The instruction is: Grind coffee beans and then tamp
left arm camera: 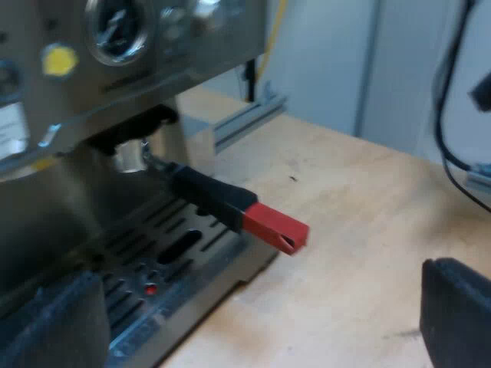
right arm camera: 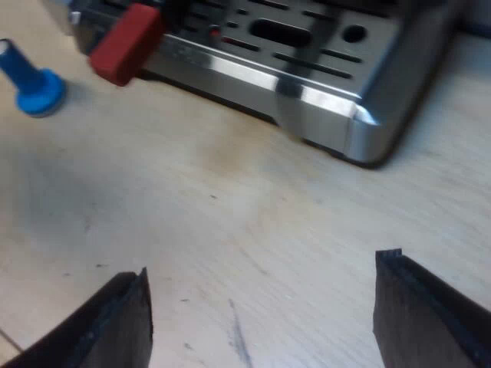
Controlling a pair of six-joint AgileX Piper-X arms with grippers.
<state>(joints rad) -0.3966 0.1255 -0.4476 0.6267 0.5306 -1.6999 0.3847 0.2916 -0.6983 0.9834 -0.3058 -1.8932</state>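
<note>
The espresso machine [left arm camera: 92, 92] has the metal holder [left arm camera: 130, 156] locked into its front, its dark handle [left arm camera: 207, 192] sticking out over the drip tray and ending in red [left arm camera: 276, 228]. My left gripper [left arm camera: 261, 326] is open, a short way off from the red end, with nothing between its fingers [left arm camera: 456, 314]. My right gripper [right arm camera: 261, 322] is open over bare wood in front of the machine's drip tray [right arm camera: 307, 69]. The red handle end [right arm camera: 126, 42] shows beyond it, and a blue tamper [right arm camera: 34, 88] stands on the table near that end.
The wooden tabletop [left arm camera: 360, 222] spreads out beside the machine. A metal rail [left arm camera: 245, 119] and a pale wall lie behind it. The drip tray's steel corner [right arm camera: 360, 130] juts toward my right gripper.
</note>
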